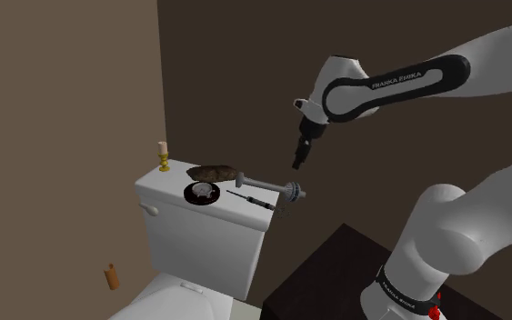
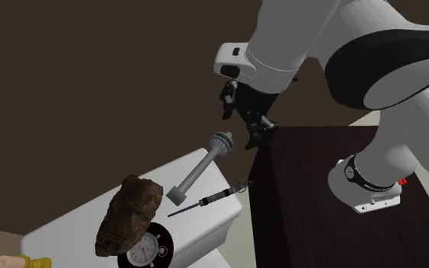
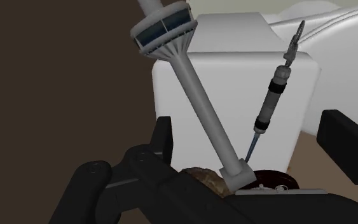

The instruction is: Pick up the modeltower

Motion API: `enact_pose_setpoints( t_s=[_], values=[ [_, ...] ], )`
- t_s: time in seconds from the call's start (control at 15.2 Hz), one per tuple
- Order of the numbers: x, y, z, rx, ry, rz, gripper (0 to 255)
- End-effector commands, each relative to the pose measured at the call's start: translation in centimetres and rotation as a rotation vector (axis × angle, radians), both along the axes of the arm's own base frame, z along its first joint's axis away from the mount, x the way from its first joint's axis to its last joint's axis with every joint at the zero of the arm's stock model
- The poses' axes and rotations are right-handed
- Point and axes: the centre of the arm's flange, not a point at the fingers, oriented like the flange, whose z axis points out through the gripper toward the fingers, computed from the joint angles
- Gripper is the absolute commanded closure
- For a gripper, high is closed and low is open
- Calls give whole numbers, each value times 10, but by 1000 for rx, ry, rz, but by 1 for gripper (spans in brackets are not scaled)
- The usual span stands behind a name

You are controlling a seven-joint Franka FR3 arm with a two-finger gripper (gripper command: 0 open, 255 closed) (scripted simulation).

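White Franka arm with dark joints [image 1: 408,77] reaches over the white box-shaped toilet tank [image 1: 204,232]. Dark box stand [image 1: 336,273] sits just beside the tank.

On the tank lid:
- Rough brown rock [image 1: 214,172] lies on the wall side.
- Slim grey model tower with flared, banded head [image 1: 267,186] lies flat on its side. Its base is near the rock and its head pokes past the tank edge nearest the stand.
- Round black dial with white face [image 1: 202,192] is just beside the rock and near the tower's base.
- Thin dark pen-like tool [image 1: 249,198] runs alongside the tower shaft, apart from it.
- Small cream candle on a gold holder [image 1: 163,156] stands at the far corner.

All-black two-finger gripper [image 1: 300,156] hangs above the tower's head end with its jaws spread, touching nothing.

Progress: I read this as the approach only, no grasp yet. Left to do: descend, clamp the shaft, lift.

Writing: "FRANKA EMIKA" on the arm's link. Dial markings can't be read.
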Motion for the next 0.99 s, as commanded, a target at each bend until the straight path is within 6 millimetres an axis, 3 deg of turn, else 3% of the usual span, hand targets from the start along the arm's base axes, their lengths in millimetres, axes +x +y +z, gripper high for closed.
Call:
enact_pose_setpoints(
  t_s=[0.0,0.59,0.92],
  values=[
    [14,-5,-23,5,-25,83,0],
    [79,-6,-119,38,-114,435,0],
    [79,-6,-146,38,-114,435,0]
  ],
)
